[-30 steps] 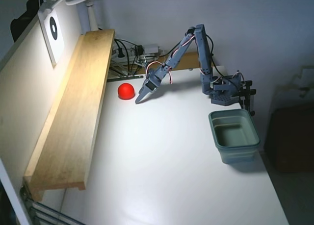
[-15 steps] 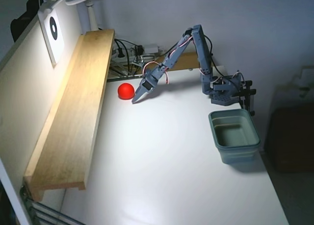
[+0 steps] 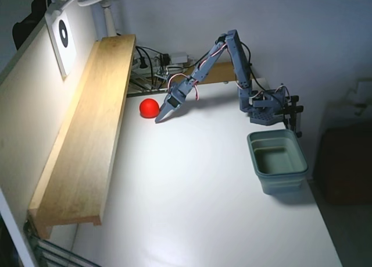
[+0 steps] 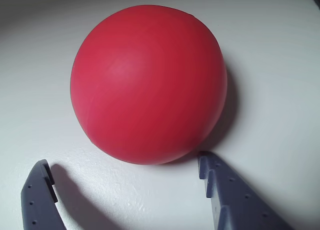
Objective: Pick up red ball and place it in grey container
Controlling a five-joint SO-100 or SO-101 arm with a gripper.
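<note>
Red ball (image 4: 148, 83) ahead of my gripper (image 4: 125, 180).
Fingers (image 4: 220, 190) spread apart, empty; ball rests on the white table (image 3: 192, 191) just beyond both tips.

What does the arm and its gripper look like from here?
The arm is slate blue-grey plastic with thin links, loose red and white wires near the wrist and a blocky base of the same colour. The gripper has two matte blue-grey fingers dotted with small holes.
</note>
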